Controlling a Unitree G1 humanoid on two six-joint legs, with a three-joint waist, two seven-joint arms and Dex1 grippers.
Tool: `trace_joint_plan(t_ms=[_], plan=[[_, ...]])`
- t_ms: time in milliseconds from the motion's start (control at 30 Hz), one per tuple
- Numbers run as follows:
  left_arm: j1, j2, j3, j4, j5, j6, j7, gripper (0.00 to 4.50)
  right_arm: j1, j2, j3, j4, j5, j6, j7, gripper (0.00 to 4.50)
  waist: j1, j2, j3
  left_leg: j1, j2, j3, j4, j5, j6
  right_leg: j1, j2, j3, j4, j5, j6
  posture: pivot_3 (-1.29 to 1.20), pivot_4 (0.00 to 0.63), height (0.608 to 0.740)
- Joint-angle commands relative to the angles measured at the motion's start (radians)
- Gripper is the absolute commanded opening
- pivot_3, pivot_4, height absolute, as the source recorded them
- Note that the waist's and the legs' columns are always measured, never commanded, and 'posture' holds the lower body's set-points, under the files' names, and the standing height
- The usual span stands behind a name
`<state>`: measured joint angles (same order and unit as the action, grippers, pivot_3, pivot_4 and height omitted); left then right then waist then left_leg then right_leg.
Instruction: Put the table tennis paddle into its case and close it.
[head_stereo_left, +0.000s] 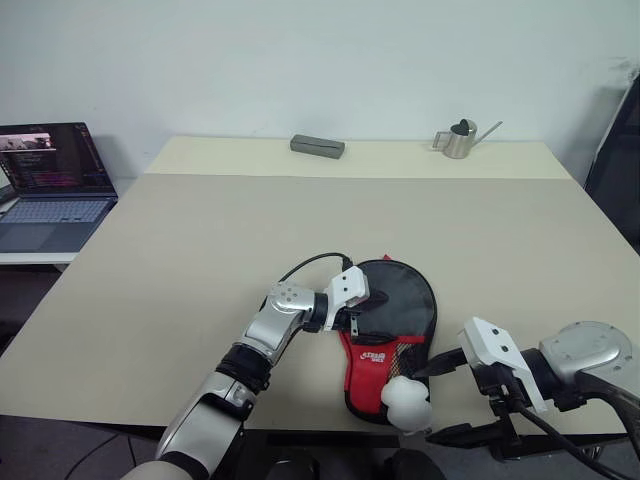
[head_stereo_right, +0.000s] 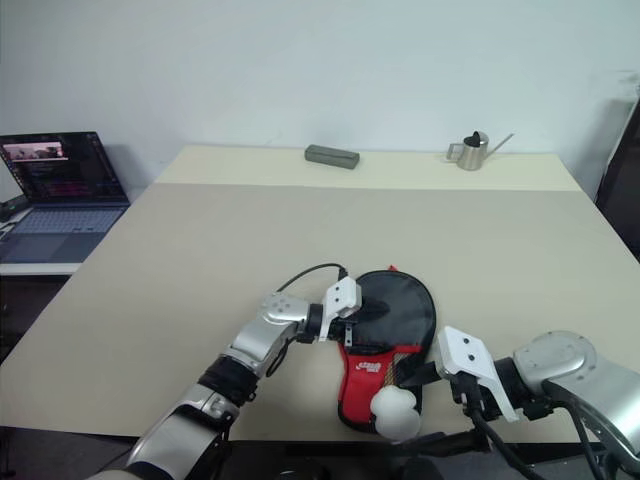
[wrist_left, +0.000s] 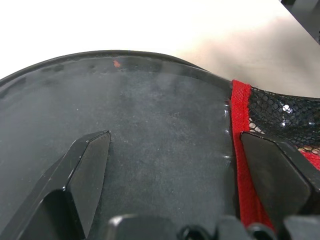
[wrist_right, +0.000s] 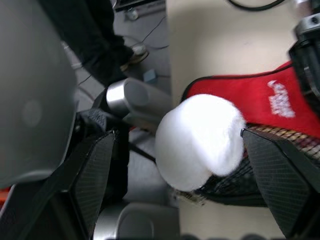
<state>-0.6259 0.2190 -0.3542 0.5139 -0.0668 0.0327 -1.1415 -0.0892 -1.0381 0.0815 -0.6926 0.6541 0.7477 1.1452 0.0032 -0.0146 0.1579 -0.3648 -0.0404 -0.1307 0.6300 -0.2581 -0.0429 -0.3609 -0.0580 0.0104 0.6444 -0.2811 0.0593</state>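
The left gripper (head_stereo_left: 356, 322) fingers (wrist_left: 90, 170) are spread over the case (head_stereo_left: 395, 310), released. The right gripper (wrist_right: 185, 175) fingers (wrist_right: 275, 170) gape apart around the white pompom (head_stereo_left: 408, 402), not pinching. The case lies near the worktop (head_stereo_left: 200, 250) front edge.

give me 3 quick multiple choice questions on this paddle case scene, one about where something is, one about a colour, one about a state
1. Where does the case lie?
A. at the table's near edge
B. beside the laptop
C. at the far edge

2. What colour is the pompom on the case?
A. red
B. white
C. grey

3. How do the left gripper's jaws stand?
A. shut on the pompom
B. open over the case's black face
C. shut on a cable

Answers:
1 A, it lies close to the front edge between the two arms.
2 B, the fluffy ball is white.
3 B, both fingers stand apart above the dark fabric.
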Motion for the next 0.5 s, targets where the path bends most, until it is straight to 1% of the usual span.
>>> trace_joint_plan(t_ms=[33, 167, 333, 500], plan=[[0.031, -0.008, -0.043, 0.060, 0.044, 0.018, 0.002, 4.50, -0.061, 0.045, -0.049, 0.031, 0.030, -0.008, -0.039, 4.45, 0.000, 0.000, 0.000, 0.000, 0.000, 0.000, 0.000, 0.000, 0.000, 0.000, 0.000, 0.000, 0.000, 0.000, 0.000, 0.00, 0.150, 0.740], [0.029, -0.010, -0.030, 0.046, 0.032, 0.021, 0.003, 4.50, -0.123, 0.075, -0.070, 0.126, 0.027, 0.010, -0.067, 4.45, 0.001, 0.000, 0.000, 0.000, 0.000, 0.000, 0.000, 0.000, 0.000, 0.000, -0.001, 0.000, 0.000, 0.000, 0.000, 0.00, 0.150, 0.740], [0.023, 0.009, 0.009, -0.014, 0.002, 0.056, 0.006, 4.50, -0.195, 0.119, -0.083, 0.250, 0.004, -0.007, -0.104, 4.45, 0.000, 0.000, 0.001, 0.000, 0.000, -0.001, 0.000, 0.000, 0.000, -0.001, -0.001, 0.000, 0.000, 0.000, 0.000, 0.00, 0.150, 0.740], [0.060, 0.086, 0.068, -0.248, -0.093, 0.156, -0.046, 4.50, -0.264, 0.194, -0.081, 0.428, -0.091, -0.142, -0.127, 4.45, -0.014, -0.002, 0.004, -0.002, 0.000, 0.000, -0.001, 0.000, 0.000, -0.006, 0.001, 0.003, 0.002, 0.000, -0.001, 0.00, 0.150, 0.740]])
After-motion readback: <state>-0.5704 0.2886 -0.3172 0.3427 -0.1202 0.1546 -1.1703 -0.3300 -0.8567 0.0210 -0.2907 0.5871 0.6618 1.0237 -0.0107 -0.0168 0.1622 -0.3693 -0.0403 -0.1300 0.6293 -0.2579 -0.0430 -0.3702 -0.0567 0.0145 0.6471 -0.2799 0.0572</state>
